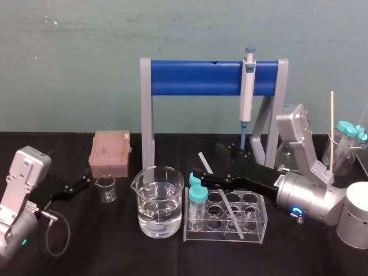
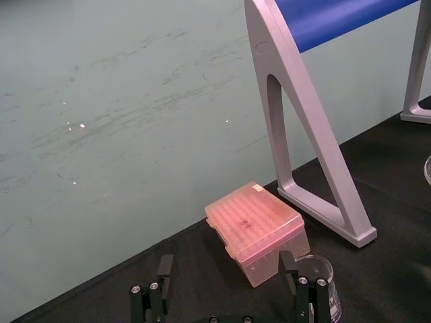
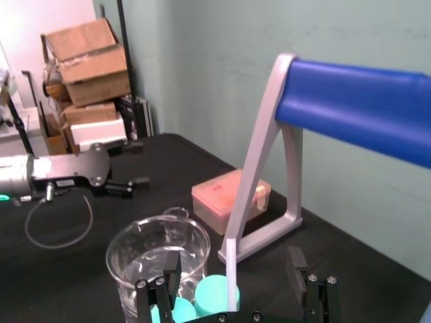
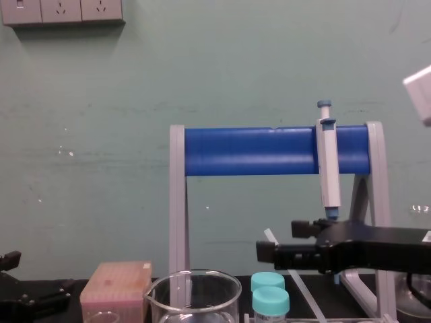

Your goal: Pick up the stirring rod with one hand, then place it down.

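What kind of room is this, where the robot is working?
Most likely a science lab bench. A pipette hangs on a blue stand, a glass beaker holds clear liquid, and a clear rack holds teal-capped tubes, where the right claw is open around the stirring rod.

Whitish stirring rod (image 3: pixel 231 270), blue rack bar (image 1: pixel 195 77), pink box (image 1: pixel 109 150).

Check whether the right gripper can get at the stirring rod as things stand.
Probably yes. The right gripper is open above the tube rack, and the stirring rod leaning there rises between its fingers. The teal-capped tubes stand close beside and might get brushed. The left gripper is parked.
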### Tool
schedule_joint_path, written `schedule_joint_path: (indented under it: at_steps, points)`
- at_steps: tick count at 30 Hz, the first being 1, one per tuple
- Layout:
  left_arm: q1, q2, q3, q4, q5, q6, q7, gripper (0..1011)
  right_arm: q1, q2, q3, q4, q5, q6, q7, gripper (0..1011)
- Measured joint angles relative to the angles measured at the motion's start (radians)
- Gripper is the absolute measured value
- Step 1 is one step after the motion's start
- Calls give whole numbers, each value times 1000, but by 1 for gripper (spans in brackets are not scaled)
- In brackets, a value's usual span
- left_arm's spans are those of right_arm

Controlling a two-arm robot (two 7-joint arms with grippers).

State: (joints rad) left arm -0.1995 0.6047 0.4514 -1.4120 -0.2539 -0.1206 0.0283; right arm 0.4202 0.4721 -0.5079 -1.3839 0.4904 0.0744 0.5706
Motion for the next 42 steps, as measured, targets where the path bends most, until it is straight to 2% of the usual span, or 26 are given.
schedule_joint_path:
  at_steps: [6, 15, 27, 34, 38, 40, 42]
  points:
    - [0, 0, 0, 0, 0, 0, 0, 1000, 24, -16, -18, 31, -12, 32, 3, 1003]
    - [0, 0, 0, 0, 0, 0, 0, 1000, 40, -33, -34, 56, -27, 38, 8, 1003]
    - [0, 0, 0, 0, 0, 0, 0, 1000, 41, -33, -34, 56, -29, 38, 6, 1003]
    - [0, 0, 0, 0, 0, 0, 0, 1000, 40, -33, -33, 55, -27, 38, 6, 885]
    - [0, 0, 0, 0, 0, 0, 0, 1000, 39, -32, -32, 54, -27, 38, 6, 761]
    - [0, 0, 0, 0, 0, 0, 0, 1000, 39, -32, -32, 54, -26, 37, 6, 663]
    - [0, 0, 0, 0, 0, 0, 0, 1000, 39, -32, -32, 54, -26, 37, 6, 651]
